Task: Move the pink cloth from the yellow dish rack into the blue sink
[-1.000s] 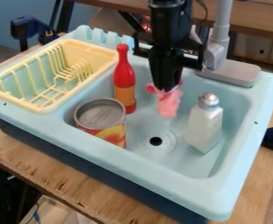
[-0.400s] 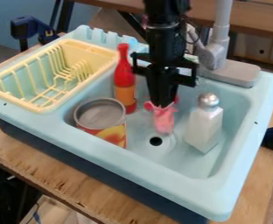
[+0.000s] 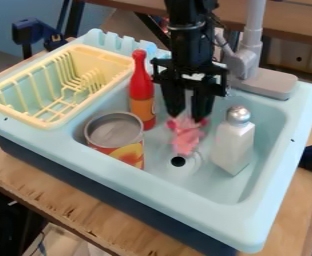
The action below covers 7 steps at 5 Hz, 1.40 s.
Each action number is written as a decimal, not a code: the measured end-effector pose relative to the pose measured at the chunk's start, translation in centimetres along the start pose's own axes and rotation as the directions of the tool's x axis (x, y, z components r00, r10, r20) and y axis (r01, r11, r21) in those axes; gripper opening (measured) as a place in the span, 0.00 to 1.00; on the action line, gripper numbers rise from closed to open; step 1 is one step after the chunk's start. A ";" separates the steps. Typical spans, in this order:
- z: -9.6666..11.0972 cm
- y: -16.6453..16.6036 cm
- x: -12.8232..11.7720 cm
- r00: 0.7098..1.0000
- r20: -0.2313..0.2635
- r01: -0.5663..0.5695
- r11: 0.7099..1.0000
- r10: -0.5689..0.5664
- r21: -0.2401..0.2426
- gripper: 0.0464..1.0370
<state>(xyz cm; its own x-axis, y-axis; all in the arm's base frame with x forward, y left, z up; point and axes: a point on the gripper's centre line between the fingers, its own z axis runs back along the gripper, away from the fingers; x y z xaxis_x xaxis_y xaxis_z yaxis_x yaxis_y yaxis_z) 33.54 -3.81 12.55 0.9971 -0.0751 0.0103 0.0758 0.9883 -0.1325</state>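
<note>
As the black two-finger gripper [image 3: 187, 118] holds its fingers apart over the small pink toy [image 3: 186, 139], beside the round drain hole [image 3: 178, 161] inside the pale blue plastic sink [image 3: 172, 198], release seems in hand, next calling for a straight, clean lift.

A yellow plastic dish rack [image 3: 107, 57] sits left. Rightward stands a slim red bottle [image 3: 142, 92] with an orange label—behind a grey-topped round can [image 3: 115, 132]. Farther right—a white, silver-capped shaker [image 3: 233, 145].
</note>
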 end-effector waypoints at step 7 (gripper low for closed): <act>6.9 2.1 -10.4 0.997 -0.057 -0.038 0.987 0.047 0.155 0.96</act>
